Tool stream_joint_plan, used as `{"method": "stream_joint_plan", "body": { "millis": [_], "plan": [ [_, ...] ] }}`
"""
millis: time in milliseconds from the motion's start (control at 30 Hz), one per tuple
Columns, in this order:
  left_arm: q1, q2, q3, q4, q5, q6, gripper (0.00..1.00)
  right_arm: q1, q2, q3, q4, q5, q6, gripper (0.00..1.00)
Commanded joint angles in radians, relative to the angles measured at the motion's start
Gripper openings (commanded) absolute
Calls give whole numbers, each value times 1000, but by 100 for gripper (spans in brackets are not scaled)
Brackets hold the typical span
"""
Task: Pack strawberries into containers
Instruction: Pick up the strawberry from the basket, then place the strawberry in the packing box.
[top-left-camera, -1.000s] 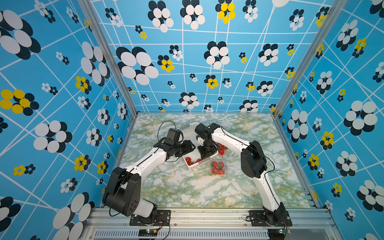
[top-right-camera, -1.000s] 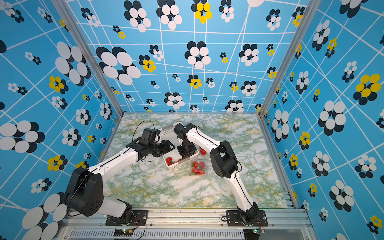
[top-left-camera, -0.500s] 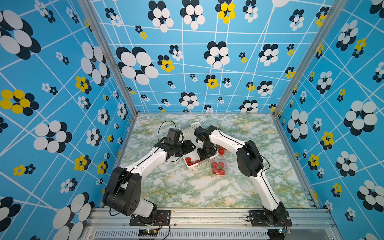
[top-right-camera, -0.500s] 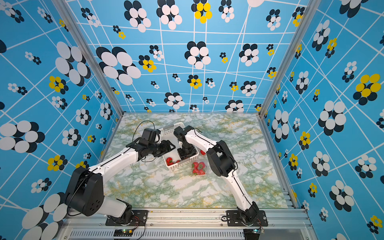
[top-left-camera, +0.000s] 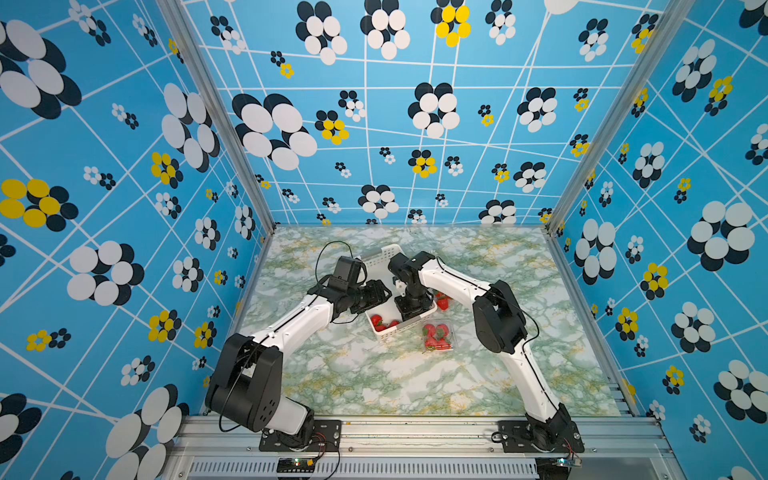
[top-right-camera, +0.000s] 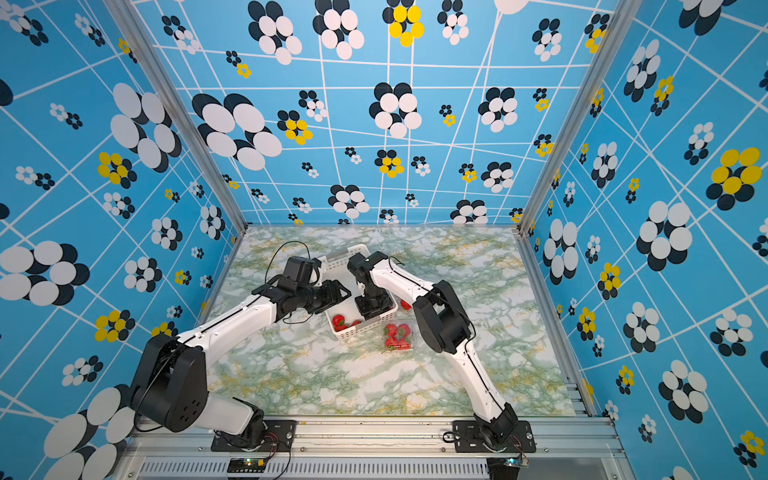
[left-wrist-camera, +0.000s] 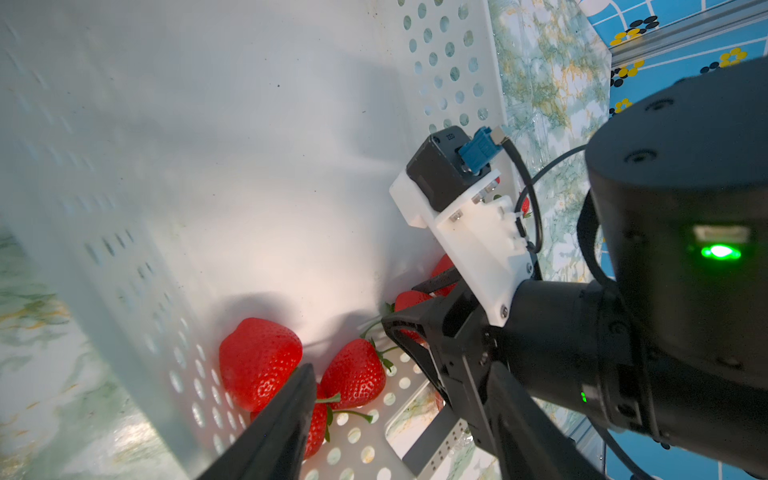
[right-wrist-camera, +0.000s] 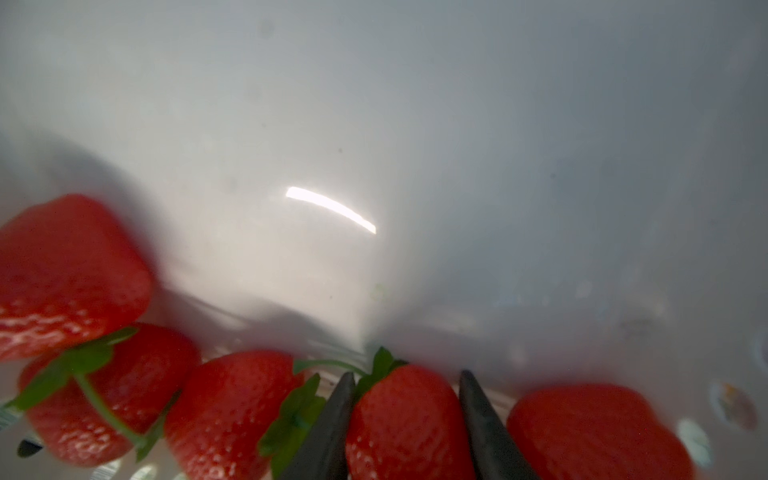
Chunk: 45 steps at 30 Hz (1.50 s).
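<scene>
Pinching one strawberry (right-wrist-camera: 409, 419) in the basket (right-wrist-camera: 374, 124): right fingers (right-wrist-camera: 332, 424), narrowly parted.

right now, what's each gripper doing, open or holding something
left gripper: open, holding nothing, at the white perforated basket.
right gripper: closed on a strawberry inside the basket.

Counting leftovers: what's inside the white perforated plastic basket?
At least five green-capped red strawberries, one between the right gripper's fingers. The gripper covers part of the floor; more may hide.
</scene>
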Motion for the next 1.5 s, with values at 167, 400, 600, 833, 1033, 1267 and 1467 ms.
{"method": "stream_joint_plan", "body": {
  "millis": [167, 400, 600, 833, 1033, 1267, 1467],
  "plan": [
    [-15, 27, 45, -3, 12, 20, 67, -43, -141, 45, 4, 55, 0, 22],
    [-35, 59, 98, -15, 4, 28, 67, -111, -243, 29, 24, 60, 0, 22],
    [-58, 94, 172, -25, 1, 36, 67, -192, -267, -34, 76, 60, -5, 22],
    [-120, 198, 362, -69, 4, 70, 67, -304, -264, -137, 195, 29, 9, 22],
    [-162, 355, 572, -116, 25, 94, 67, -340, -210, -152, 234, 7, 12, 22],
    [-187, 501, 715, -142, 60, 98, 67, -350, -174, -188, 277, 23, 20, 22],
    [-192, 548, 755, -133, 56, 98, 67, -370, -171, -225, 316, 19, 23, 22]
  ]
}}
